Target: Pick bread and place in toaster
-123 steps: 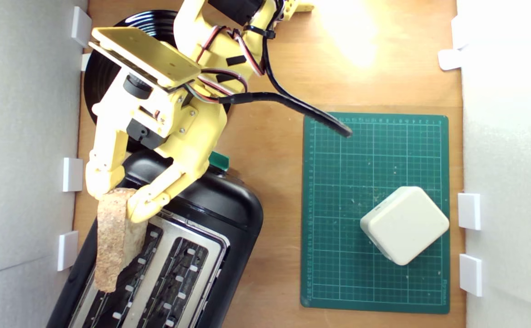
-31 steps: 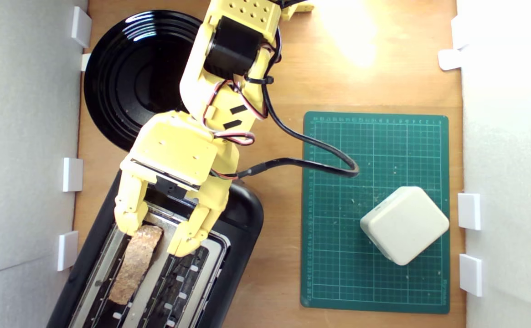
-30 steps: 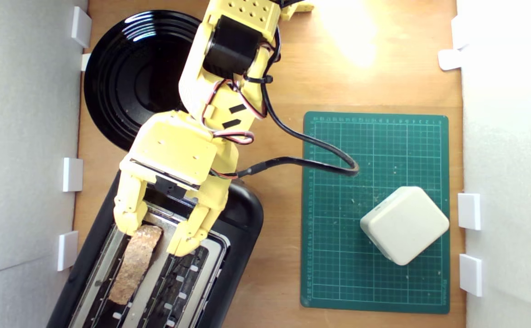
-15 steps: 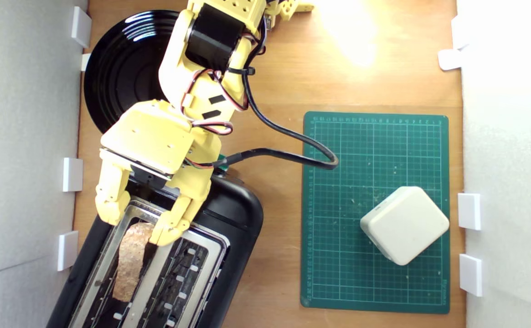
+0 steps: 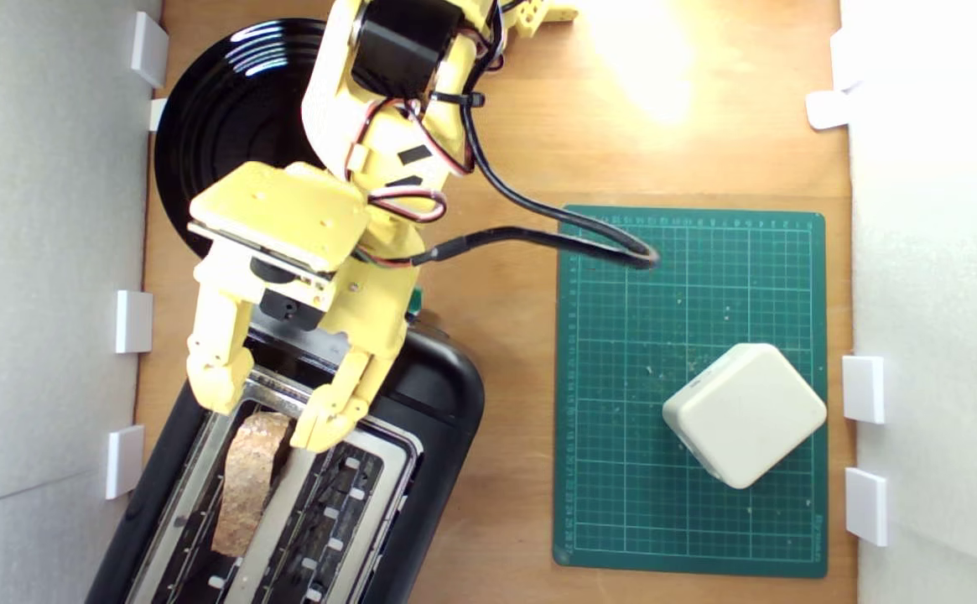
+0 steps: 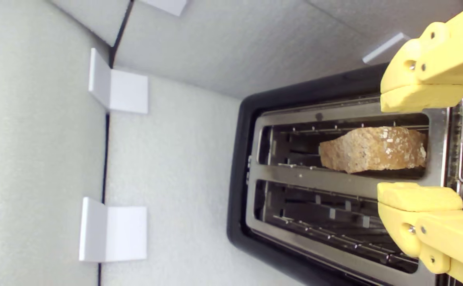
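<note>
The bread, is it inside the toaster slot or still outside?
Inside: the bread sits in one toaster slot, and the open claw does not touch it.

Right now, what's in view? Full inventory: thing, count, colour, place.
bread: 1, brown, standing in the toaster slot nearer the exterior view's left, top edge showing, touched by neither finger
toaster: 1, black with silver top plate, two slots, lower left of the exterior view; second slot has no bread
plate: 1, glossy black, upper left, partly under the arm
cutting mat: 1, green with grid, exterior view's right
block: 1, cream-white, rounded square, on the mat
table: 1, light wood
wall brackets: several, white, along both side walls
cable: 1, black, from the arm onto the mat
gripper: 1, yellow, open, above the bread's near end
</note>
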`<state>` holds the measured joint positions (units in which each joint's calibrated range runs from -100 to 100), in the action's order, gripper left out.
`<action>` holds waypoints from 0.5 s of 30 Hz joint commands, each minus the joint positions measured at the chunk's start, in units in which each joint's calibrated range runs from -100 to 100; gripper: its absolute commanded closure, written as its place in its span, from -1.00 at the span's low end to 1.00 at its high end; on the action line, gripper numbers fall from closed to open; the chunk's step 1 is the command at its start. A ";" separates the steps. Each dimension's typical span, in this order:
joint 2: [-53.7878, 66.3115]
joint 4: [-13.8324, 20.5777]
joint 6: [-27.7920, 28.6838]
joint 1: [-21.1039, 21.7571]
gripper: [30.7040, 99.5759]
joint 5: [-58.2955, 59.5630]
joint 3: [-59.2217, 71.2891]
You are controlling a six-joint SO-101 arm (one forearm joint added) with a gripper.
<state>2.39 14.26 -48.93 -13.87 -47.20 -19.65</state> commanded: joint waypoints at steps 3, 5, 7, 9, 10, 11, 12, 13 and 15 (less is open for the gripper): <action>7.92 -2.02 0.61 0.57 -0.31 0.62 -0.37; 10.50 -2.93 2.08 0.81 -0.31 0.45 -0.19; 13.16 -3.29 4.43 0.97 -0.31 0.36 0.54; 15.99 -2.47 7.73 2.91 -0.31 0.36 0.99; 17.49 -2.47 9.51 3.71 -0.31 0.28 1.17; 18.82 -2.47 10.92 4.44 -0.31 -0.07 1.26; 20.07 -2.47 11.91 4.76 -0.31 -0.32 1.99; 21.40 -2.38 13.17 5.33 -0.31 -0.32 3.53; 24.73 -2.38 14.63 6.86 -0.31 -0.41 7.89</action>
<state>20.62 11.33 -37.02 -9.02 -47.46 -15.58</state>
